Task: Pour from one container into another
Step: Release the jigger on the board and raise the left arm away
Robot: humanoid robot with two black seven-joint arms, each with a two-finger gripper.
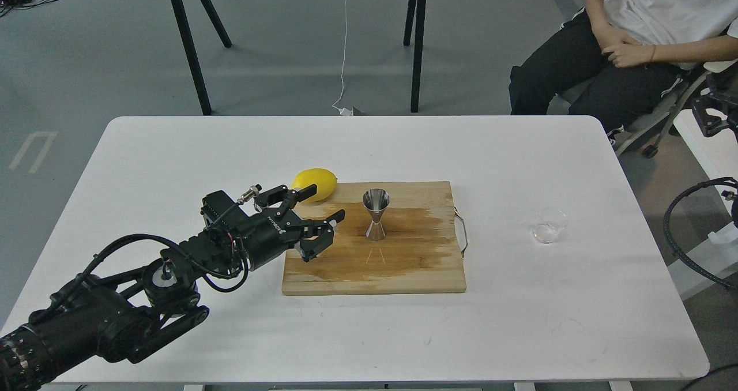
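The shiny steel jigger point(375, 215) stands upright on the wooden cutting board point(415, 264), near its back middle. My left gripper point(330, 201) hangs open a short way to the jigger's left, over the board's left edge, with nothing between its fingers. The small clear glass cup point(550, 225) sits alone on the white table, well to the right of the board. My right gripper is out of view; only a black cable loop shows at the right edge.
A yellow lemon point(315, 183) lies at the board's back left corner, just behind my left gripper. A seated person point(622, 39) is beyond the table's far right corner. Black table legs point(190, 51) stand on the floor behind.
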